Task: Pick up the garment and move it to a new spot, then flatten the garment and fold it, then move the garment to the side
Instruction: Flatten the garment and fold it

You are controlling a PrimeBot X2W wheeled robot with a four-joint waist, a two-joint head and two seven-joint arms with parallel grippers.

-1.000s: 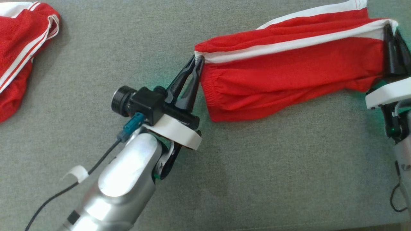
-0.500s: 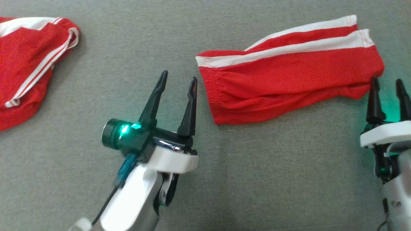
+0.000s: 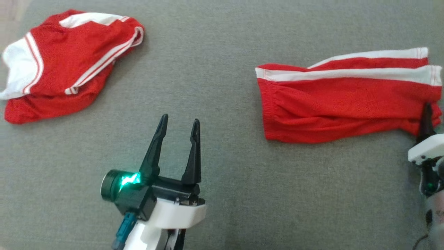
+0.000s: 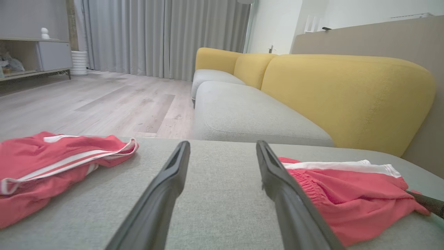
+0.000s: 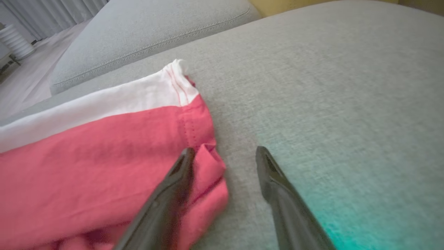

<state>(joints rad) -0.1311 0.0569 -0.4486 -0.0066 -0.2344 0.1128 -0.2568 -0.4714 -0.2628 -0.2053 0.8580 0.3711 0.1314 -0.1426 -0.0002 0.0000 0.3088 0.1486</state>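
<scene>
Left gripper (image 3: 180,118) and right gripper (image 5: 225,150) gape empty near the shorts (image 3: 347,104): limp, light cloth (likely slippery); pinch the corners.

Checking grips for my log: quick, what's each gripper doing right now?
Left gripper: open, holding nothing.
Right gripper: open, empty, at the edge of the folded red-and-white fabric shorts.

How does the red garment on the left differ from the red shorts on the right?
The left garment lies rumpled in a heap; the right shorts lie flat in a long band. The left garment shows a broad white panel at one end; the right shorts show white stripes along one edge. Both are red with white trim, on the grey cushion.
</scene>
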